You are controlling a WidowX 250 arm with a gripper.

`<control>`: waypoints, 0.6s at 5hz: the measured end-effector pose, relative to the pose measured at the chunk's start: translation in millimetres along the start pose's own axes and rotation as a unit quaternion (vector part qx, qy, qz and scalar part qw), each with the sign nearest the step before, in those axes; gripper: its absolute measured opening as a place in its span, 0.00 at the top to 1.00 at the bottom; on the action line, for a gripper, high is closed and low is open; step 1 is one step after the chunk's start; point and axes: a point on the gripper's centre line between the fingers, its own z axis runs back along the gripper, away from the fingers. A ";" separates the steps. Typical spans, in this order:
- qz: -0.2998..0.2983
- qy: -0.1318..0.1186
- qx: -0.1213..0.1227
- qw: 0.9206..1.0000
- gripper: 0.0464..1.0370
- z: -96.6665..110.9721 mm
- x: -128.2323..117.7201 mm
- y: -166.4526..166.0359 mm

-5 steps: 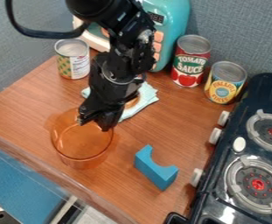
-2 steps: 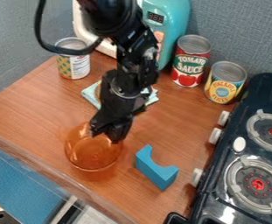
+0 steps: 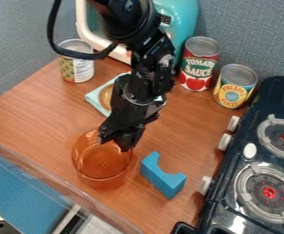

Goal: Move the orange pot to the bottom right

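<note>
The gripper point(image 3: 116, 142) stood at the orange pot point(image 3: 101, 165)'s one o'clock; whether clamped, I couldn't tell; a level slide towards five seemed best, skirting the blue block point(image 3: 164, 178) near four.

Toy kitchen on wooden counter point(image 3: 34, 109): stove point(image 3: 275, 98), food cans point(image 3: 199, 64), partly hidden teal appliance point(image 3: 181, 16), probably microwave.

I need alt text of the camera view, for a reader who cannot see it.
A black robot gripper is at the far rim of a translucent orange pot on a wooden table, with a blue block and a stove to the right.
</note>
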 end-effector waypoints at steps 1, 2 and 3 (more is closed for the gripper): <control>0.005 -0.002 0.007 1.000 0.46 0.9 2.7 1.2; 0.014 -0.003 0.004 1.000 0.16 9.4 6.8 1.2; 0.022 -0.008 -0.013 1.000 0.03 29.5 15.6 -1.5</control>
